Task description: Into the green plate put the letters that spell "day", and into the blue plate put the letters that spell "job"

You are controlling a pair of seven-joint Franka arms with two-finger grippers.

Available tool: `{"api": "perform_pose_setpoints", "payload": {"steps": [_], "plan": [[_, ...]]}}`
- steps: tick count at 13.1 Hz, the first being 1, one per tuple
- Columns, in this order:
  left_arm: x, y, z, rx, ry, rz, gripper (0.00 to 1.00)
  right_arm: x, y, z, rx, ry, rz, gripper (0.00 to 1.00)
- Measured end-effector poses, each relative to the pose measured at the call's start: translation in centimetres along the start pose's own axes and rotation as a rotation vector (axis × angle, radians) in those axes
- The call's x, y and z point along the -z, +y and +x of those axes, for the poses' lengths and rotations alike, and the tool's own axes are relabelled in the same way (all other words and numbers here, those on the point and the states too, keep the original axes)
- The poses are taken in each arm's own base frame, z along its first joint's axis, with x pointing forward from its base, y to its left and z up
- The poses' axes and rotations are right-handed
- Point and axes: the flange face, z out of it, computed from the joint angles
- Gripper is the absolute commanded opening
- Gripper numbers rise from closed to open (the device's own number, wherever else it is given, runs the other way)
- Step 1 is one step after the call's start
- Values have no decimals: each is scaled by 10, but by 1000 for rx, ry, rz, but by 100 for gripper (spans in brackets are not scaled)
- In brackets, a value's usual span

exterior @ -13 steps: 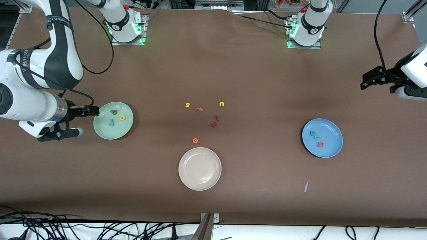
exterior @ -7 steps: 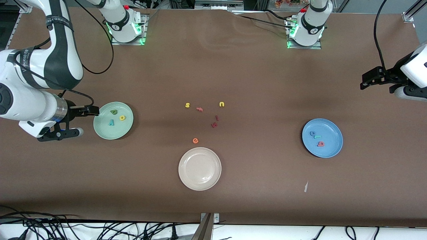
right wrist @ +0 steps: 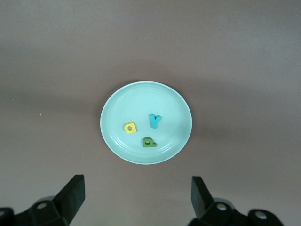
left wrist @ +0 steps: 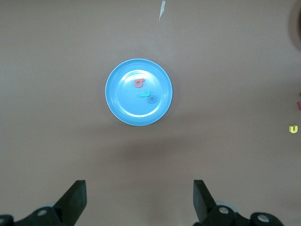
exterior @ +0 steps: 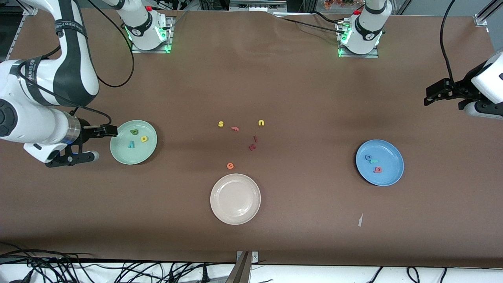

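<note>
Foam d, a, y lie flat in the round green plate (right wrist: 146,94) ahead of my right gripper (right wrist: 136,197), fingers wide, empty. Left gripper (left wrist: 139,200) likewise, empty, facing the blue plate (left wrist: 123,106) holding j, o, b.

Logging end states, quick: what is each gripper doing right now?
Left gripper: open, holding nothing, up over bare table near the blue plate.
Right gripper: open, holding nothing, beside the green plate.

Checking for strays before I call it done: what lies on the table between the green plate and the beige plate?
Nothing: the front view shows bare tabletop between the green plate and the beige plate.
</note>
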Motion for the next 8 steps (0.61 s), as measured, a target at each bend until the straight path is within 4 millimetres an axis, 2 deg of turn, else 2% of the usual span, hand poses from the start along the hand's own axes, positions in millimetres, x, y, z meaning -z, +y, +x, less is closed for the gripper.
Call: {"api": "perform_pose_setpoints", "payload": {"steps": [2, 3, 5, 6, 8], "plan": [[0, 0, 0, 0, 0, 0, 100, 3, 1, 1, -9, 19, 2, 100], [0, 0, 0, 0, -1, 0, 100, 16, 12, 2, -38, 85, 29, 100], [0, 1, 0, -1, -1, 0, 100, 51, 49, -15, -82, 183, 72, 100], [-1, 1, 0, -2, -2, 0, 100, 61, 58, -23, -93, 201, 76, 100], [-1, 1, 0, -2, -2, 0, 100, 64, 54, -27, -87, 205, 76, 100]]}}
